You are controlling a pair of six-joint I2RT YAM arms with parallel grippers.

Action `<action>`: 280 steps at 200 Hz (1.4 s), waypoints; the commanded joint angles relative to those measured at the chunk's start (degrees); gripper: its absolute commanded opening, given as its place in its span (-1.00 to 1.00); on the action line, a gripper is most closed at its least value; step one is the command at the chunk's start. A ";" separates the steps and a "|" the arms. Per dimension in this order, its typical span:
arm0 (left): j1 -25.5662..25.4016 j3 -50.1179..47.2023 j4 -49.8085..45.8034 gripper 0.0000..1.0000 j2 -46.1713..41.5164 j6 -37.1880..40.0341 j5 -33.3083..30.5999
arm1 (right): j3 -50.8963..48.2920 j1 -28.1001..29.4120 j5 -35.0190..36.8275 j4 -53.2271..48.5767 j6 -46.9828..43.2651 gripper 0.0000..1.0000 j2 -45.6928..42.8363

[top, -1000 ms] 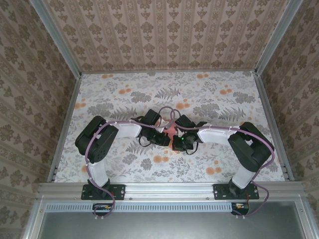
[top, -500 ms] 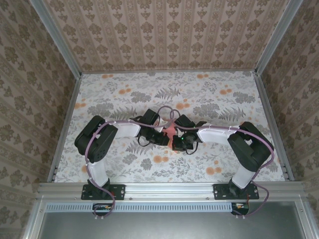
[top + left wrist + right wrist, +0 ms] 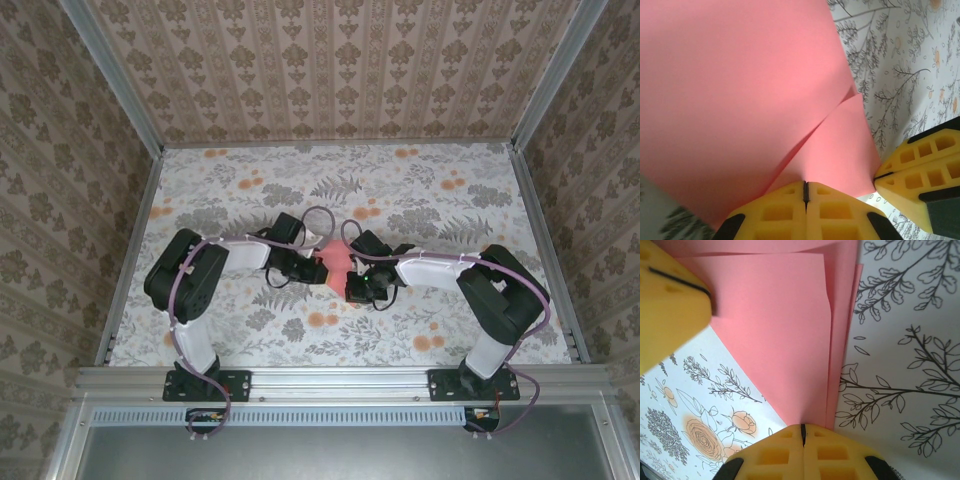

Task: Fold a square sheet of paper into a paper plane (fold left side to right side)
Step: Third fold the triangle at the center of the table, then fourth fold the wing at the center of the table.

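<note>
item: paper [image 3: 336,260], salmon-pink, thin, with more than one layer showing.
place: mid-table on the flowered cloth [image 3: 430,190], pinched between my two claws.
left claw [image 3: 805,192]: clenched on the paper's near edge, yellow pads pressed together with the sheet between them.
right claw [image 3: 802,436]: clenched on the paper as well, pads meeting over the near end where the layers come together.
spacing: my claws are just beside each other. In the left wrist view the right claw sits at the lower right, touching the paper's corner.
lie from left claw: the paper spreads ahead and off to the left, bowed, with a smaller flap curling toward the right claw.
lie from right claw: the paper runs straight ahead. Its layer edges lead directly away from my pads, so the long axis lines up with my reach.
nearer arm: neither, since both have hold. From above, the left claw is at the paper's left and the right claw at its near right.
lift: I cannot tell whether the bowed sheet touches the cloth.
coming move, my judgement: the left claw drifts away from the right while the right claw stays put, then both open and release the sheet.
risk, my judgement: pulling apart could tear or skew the sheet.
</note>
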 commanded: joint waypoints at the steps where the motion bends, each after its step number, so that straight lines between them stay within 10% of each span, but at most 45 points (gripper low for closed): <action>1: 3.15 0.77 -2.68 -0.93 0.53 3.41 -6.06 | -3.46 0.01 3.98 -6.90 -0.56 -1.00 2.25; 80: 5.71 1.66 -3.98 -0.76 -4.91 2.71 -4.75 | -3.38 -0.02 1.38 -0.16 -0.57 -1.00 0.37; 186: 6.87 -7.51 -2.74 -0.20 -21.79 -17.11 -6.86 | 1.27 -4.37 7.56 0.52 -21.13 0.31 -9.13; 280: 6.80 -12.39 7.59 -0.11 -18.00 -29.09 -4.40 | 6.97 -6.49 -0.45 5.75 -25.09 0.01 2.76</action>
